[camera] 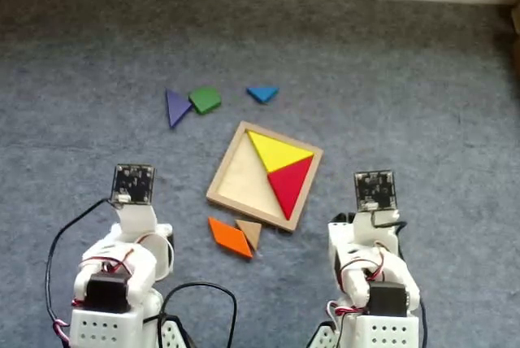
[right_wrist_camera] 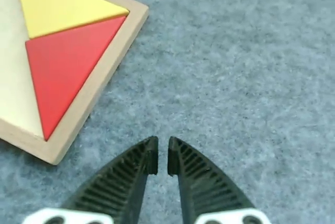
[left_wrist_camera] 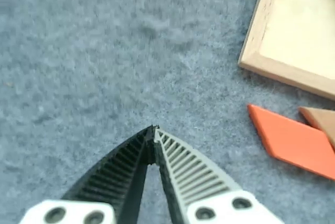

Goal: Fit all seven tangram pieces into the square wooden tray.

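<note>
The square wooden tray [camera: 221,193] lies mid-table, turned like a diamond. A yellow triangle [camera: 276,153] and a red triangle [camera: 290,183] fill its right half; the left half is bare wood. An orange parallelogram [camera: 230,237] and a tan triangle [camera: 250,232] touch just off the tray's near edge. Beyond the tray lie a purple triangle [camera: 175,106], a green square [camera: 205,100] and a blue triangle [camera: 262,93]. My left gripper [left_wrist_camera: 153,132] is shut and empty over carpet, left of the orange parallelogram [left_wrist_camera: 293,143]. My right gripper [right_wrist_camera: 158,153] is slightly open and empty beside the tray's corner [right_wrist_camera: 99,85].
Grey carpet covers the table. The left arm [camera: 122,258] and right arm [camera: 370,267] sit at the near edge on either side of the tray. A black cable [camera: 203,291] loops between their bases. Open carpet lies to the far left and far right.
</note>
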Action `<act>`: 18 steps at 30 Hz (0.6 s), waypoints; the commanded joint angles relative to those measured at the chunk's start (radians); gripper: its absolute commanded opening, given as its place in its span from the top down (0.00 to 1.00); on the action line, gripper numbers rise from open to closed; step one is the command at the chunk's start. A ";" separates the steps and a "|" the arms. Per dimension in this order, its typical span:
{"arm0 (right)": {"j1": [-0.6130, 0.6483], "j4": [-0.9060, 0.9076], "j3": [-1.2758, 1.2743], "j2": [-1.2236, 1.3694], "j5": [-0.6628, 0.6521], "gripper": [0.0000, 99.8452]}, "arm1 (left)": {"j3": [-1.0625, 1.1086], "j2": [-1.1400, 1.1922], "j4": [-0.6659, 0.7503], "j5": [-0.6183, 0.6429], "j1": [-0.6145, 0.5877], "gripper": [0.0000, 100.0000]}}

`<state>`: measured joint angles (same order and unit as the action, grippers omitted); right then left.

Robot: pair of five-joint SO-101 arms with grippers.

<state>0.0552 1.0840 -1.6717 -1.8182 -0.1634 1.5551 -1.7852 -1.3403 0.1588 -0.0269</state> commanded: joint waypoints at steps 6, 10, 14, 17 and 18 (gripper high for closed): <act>-0.010 -0.019 -0.145 -0.008 0.005 0.96 | -0.165 -0.027 0.115 -0.519 0.030 0.99; -0.010 -0.019 -0.145 -0.008 0.005 0.96 | -0.288 -0.007 0.078 -0.526 0.056 0.99; -0.010 -0.019 -0.145 -0.008 0.005 0.96 | -0.479 0.171 -0.052 -0.577 0.093 0.99; -0.012 -0.019 -0.145 -0.008 0.005 0.96 | -0.595 0.378 -0.121 -0.605 0.143 0.93; -0.013 -0.019 -0.143 -0.008 0.005 0.96 | -0.616 0.440 -0.133 -0.606 0.162 0.89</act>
<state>0.0537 1.0840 -1.6717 -1.8182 -0.1634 1.0579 -1.5259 -1.4339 -0.4273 0.0744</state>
